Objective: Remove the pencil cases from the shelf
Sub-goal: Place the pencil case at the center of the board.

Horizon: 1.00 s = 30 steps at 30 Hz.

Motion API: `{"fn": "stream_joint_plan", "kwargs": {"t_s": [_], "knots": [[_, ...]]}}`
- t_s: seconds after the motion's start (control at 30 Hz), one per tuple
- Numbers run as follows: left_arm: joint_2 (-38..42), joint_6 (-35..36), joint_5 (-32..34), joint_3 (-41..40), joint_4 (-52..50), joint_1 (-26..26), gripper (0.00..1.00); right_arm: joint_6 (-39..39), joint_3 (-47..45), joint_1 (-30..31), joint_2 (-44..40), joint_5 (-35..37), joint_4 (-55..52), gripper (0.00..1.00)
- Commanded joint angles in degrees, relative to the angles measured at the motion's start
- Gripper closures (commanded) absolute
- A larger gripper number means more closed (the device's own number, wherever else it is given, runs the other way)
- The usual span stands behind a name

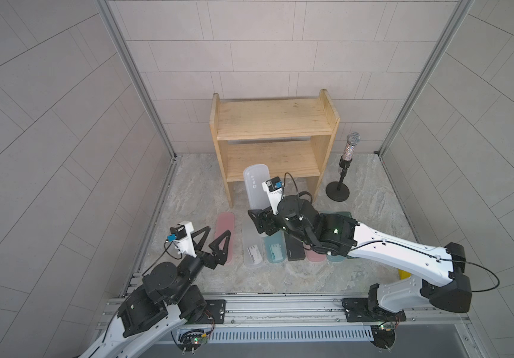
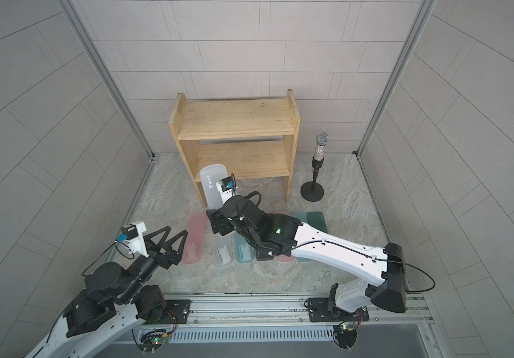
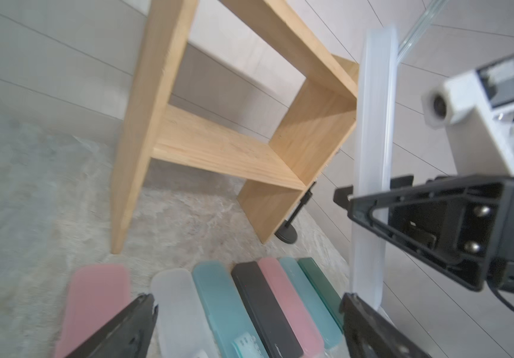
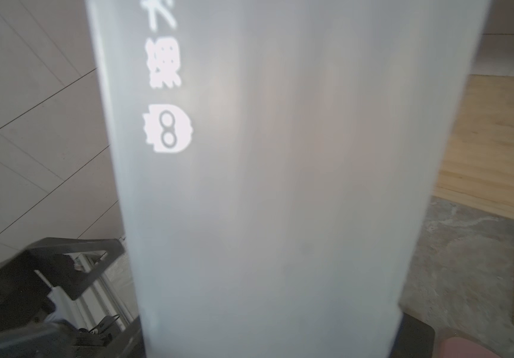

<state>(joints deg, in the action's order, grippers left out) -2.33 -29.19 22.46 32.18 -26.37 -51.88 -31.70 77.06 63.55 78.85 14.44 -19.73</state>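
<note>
Left wrist view: right gripper clamped on the upright frosted white pencil case, bare shelf beyond it, left gripper wide open and empty; we would lay the case flat beside the row of cases below the jaws before releasing.

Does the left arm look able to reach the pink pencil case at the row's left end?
Probably yes: the left gripper hangs open just over that pink pencil case, and nothing covers it.

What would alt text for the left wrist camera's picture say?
The right tool grips a frosted white pencil case upright near a wooden shelf. Seven more pencil cases lie in a row on the floor, seen past the open left tool.
</note>
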Motion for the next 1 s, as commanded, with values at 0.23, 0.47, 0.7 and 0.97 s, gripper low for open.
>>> {"fn": "stream_joint_plan", "kwargs": {"t_s": [0.23, 0.47, 0.7, 0.97], "knots": [[-11.64, 19.49, 17.81, 26.32, -10.35, -0.07, 0.0, -7.91, 1.71, 1.54, 14.23, -7.72, 5.96, 0.37], [-21.15, 21.38, 19.53, 44.17, -22.48, -0.07, 0.0, -14.22, 17.0, 2.45, 31.65, -16.21, 9.09, 0.37], [-19.89, 21.46, 19.74, 51.06, -28.84, -0.07, 0.0, -19.09, 36.82, 3.07, 47.53, -19.47, 6.36, 0.37], [-17.2, 18.95, 18.7, 48.77, -32.13, -0.07, 0.0, -22.11, 48.9, 2.46, 60.09, -17.79, 3.19, 0.37]]}}
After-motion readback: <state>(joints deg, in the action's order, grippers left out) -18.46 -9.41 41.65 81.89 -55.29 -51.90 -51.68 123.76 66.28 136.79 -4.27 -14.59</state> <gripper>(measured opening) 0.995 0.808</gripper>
